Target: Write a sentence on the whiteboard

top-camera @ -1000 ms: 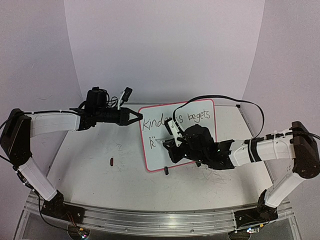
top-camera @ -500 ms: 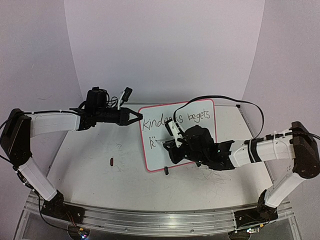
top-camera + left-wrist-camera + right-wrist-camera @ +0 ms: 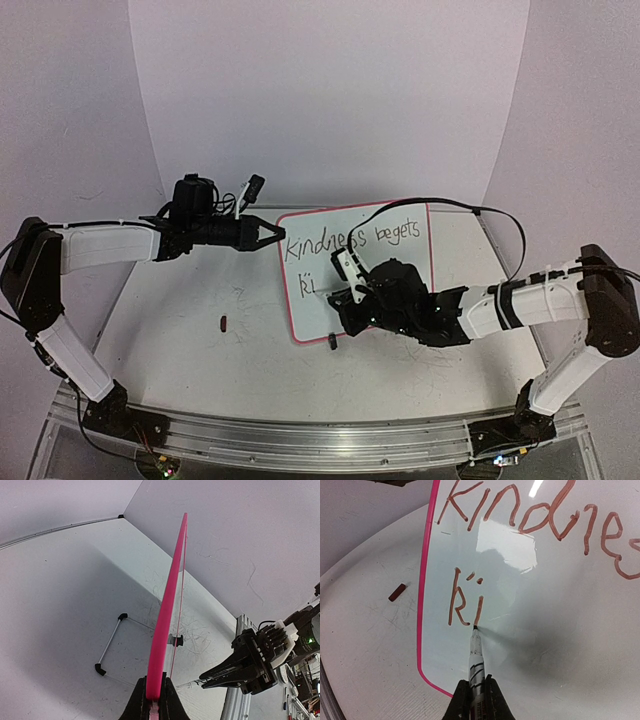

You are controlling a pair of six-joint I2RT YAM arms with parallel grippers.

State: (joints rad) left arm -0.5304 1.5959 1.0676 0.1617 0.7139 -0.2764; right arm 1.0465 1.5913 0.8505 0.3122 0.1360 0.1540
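Note:
The whiteboard (image 3: 318, 318), white with a pink frame, lies tilted at the table's middle. The sentence (image 3: 372, 238) reads "kindness begets" on its top line, with "ki" (image 3: 465, 605) below it. My left gripper (image 3: 275, 237) is shut on the board's left frame edge (image 3: 167, 605), which its jaws (image 3: 154, 692) pinch. My right gripper (image 3: 345, 292) hovers over the board's lower left and is shut on a silver marker (image 3: 476, 655). The marker's tip rests on the board at the foot of the "i". The right gripper (image 3: 476, 695) also shows in the left wrist view (image 3: 220, 672).
A small dark marker cap (image 3: 223, 322) lies on the table left of the board, and it also shows in the right wrist view (image 3: 396, 592). A black clip foot (image 3: 332, 341) sits at the board's near edge. A black cable (image 3: 470, 208) arcs over the board's right side.
The right gripper has shifted slightly toward the near side with the marker, and an "i" stroke now stands after the "k". The left arm has not moved.

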